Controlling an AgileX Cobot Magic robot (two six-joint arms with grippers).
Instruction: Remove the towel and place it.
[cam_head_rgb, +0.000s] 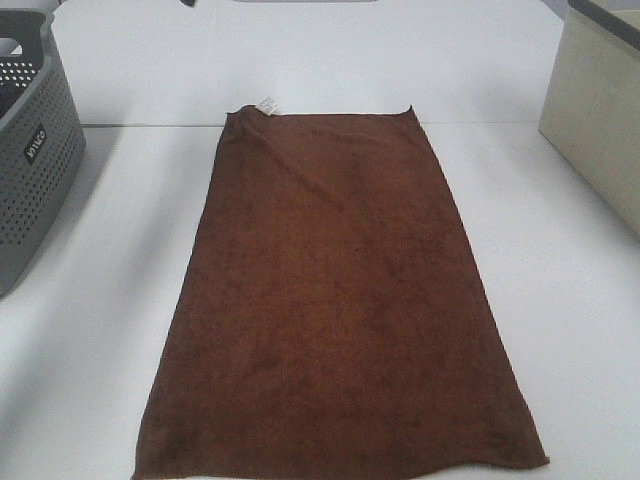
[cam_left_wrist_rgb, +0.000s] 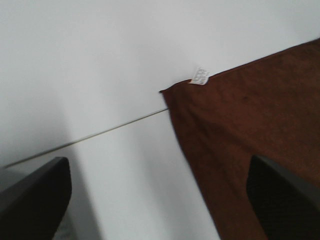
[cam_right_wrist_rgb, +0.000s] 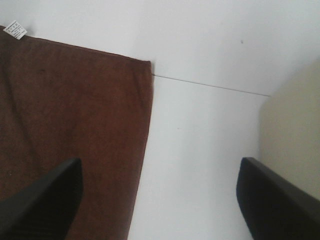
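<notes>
Brown terry towel (cam_head_rgb: 340, 300) is lying flat and spread out on the white surface (cam_head_rgb: 120, 300), long side running away from me, little white tag (cam_head_rgb: 267, 104) at the far left corner. Grey basket (cam_head_rgb: 30, 150) sits off at the left edge, a beige box (cam_head_rgb: 600, 130) at the right, both well apart from the cloth. It looks placed to me, so I'd call the job basically done or very close.

Both arms are out of the overhead shot, so I'm going off the wrist cams. Left gripper (cam_left_wrist_rgb: 160, 200) has its fingers spread wide with nothing between them; one finger hangs over the basket's edge, the other over the towel's left edge near the tag corner. Right gripper (cam_right_wrist_rgb: 160, 200) is the same deal, wide apart and empty, one finger over the towel's right edge, the other over by the box side.

What worries me from here:

- The fingers are well above the cloth now. If one came down low, pulling back sideways could snag the fuzzy pile and drag a corner, wrinkling it.
- The near edge runs right down to the bottom of the overhead view, so I can't see how much surface is left there. A small tug that way might start it sliding off.
- The right arm swinging out wide could clip the box.

I'd lift straight up before moving anything sideways.
</notes>
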